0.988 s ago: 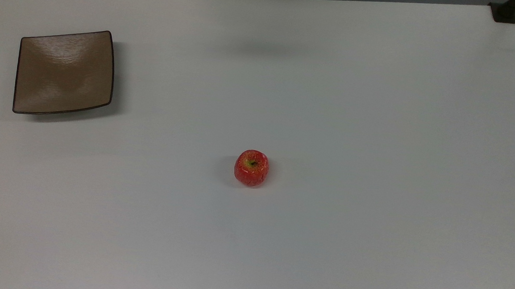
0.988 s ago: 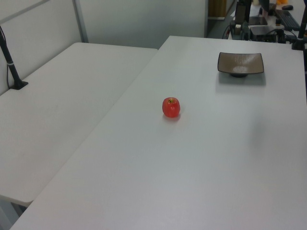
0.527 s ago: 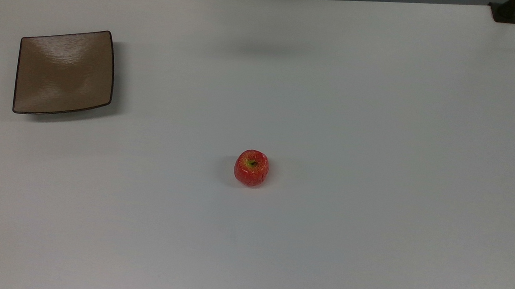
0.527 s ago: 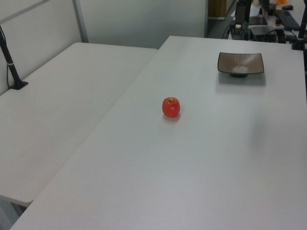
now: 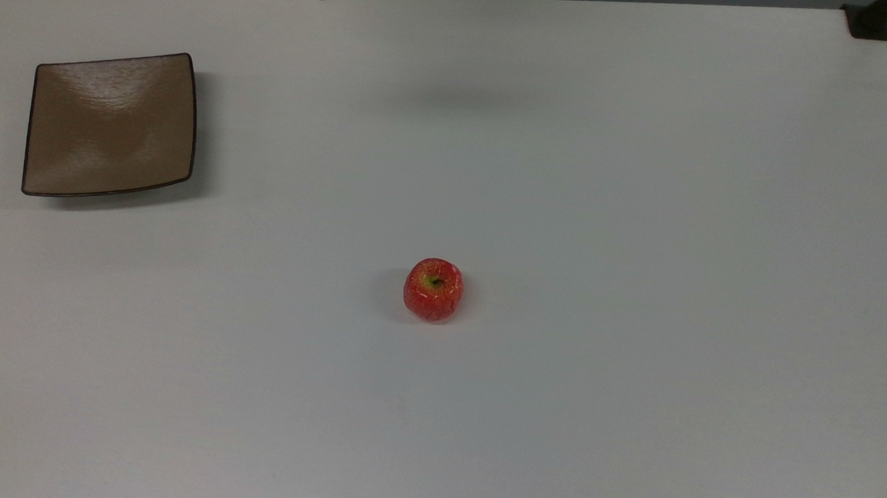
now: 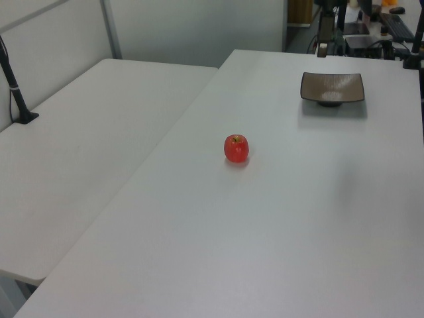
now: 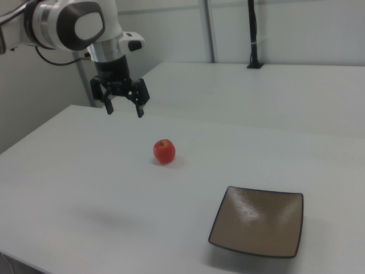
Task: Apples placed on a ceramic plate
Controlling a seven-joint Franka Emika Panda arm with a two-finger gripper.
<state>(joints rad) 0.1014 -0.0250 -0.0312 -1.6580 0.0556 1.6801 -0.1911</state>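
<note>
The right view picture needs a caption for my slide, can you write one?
Robot gripper open above the white table, red apple waiting beside an empty brown plate.

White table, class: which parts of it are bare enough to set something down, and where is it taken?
Most of the white table is bare. In the top view, free patches lie right of the apple, below it, and between it and the ceramic plate. The plate itself is empty. The open gripper hangs above the table's edge.

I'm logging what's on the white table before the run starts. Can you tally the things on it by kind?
apple: 1
ceramic plate: 1
Total: 2
</note>
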